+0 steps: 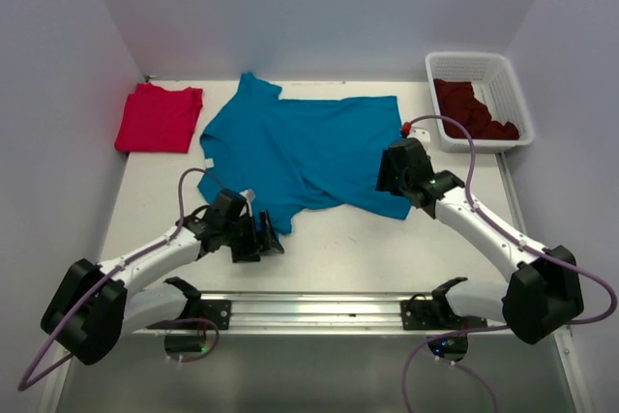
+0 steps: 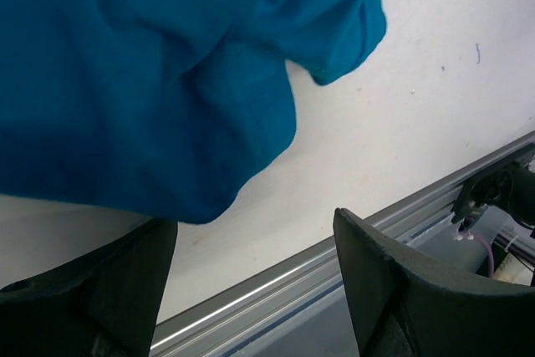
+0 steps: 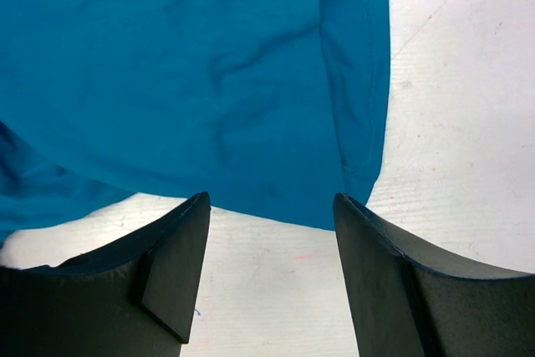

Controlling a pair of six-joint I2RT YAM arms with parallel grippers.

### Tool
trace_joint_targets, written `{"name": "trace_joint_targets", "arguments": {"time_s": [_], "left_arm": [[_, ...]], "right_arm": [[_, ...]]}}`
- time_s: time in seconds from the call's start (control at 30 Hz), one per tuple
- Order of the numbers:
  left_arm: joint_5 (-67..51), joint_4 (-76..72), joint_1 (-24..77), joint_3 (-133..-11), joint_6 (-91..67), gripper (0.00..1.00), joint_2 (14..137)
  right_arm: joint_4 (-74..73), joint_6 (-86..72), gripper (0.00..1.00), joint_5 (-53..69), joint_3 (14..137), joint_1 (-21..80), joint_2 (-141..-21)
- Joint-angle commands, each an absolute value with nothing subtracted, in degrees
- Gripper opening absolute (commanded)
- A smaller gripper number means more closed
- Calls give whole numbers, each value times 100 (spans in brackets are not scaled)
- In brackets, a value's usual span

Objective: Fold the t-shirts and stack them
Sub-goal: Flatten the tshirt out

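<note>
Your left pincer (image 1: 259, 239) and right pincer (image 1: 392, 176) both stood open and empty at the near edge of the teal t-shirt (image 1: 300, 147).
You had the white basket (image 1: 511, 94) at the far right of the desk (image 1: 338, 249), with dark maroon t-shirts (image 1: 472, 108) heaped inside it. The teal t-shirt lay spread and wrinkled in the middle. Its long axis ran left to right, its straight edge toward the right pincer and a loose flap just beside the left pincer. You could see the red t-shirt (image 1: 158, 118) folded flat at the far left, just beside the teal one.
</note>
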State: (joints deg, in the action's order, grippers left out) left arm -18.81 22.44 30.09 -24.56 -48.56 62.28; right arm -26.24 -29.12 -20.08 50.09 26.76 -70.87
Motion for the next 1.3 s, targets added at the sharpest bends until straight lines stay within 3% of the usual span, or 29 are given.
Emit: {"name": "trace_joint_targets", "arguments": {"time_s": [0.0,0.1,0.2,0.3,0.33,0.4,0.43,0.67,1.27], "left_arm": [[-1477,1486,3173,-2601,-5203,80,6495],[-1126,1381,3199,-2645,-5273,80,6583],[-836,1257,3199,-2663,-5274,70,6609],[-729,1116,3208,-2681,-5177,43,6706],[-738,1108,3199,-2698,-5151,27,6784],[-747,1099,3208,-2751,-5081,13,6812],[-730,1116,3208,-2760,-5063,0,6812],[-387,1722,3418,-3374,-4738,0,6522],[1098,4437,3850,-7504,-3736,0,6293]], "right_arm": [[-2496,-2927,65,-2180,4966,2716,-6979],[-2479,-2927,65,-2197,4931,2716,-6961],[-2443,-2927,65,-2171,4896,2716,-6961],[-2443,-2927,65,-2171,4887,2716,-6987],[-2443,-2918,65,-2171,4878,2707,-6987],[-2435,-2927,65,-2171,4860,2716,-6979],[-2443,-2909,65,-2162,4852,2716,-6961],[-2435,-2909,64,-2136,4790,2716,-6926],[-3155,-3181,62,-2338,5098,2707,-7874]]}}
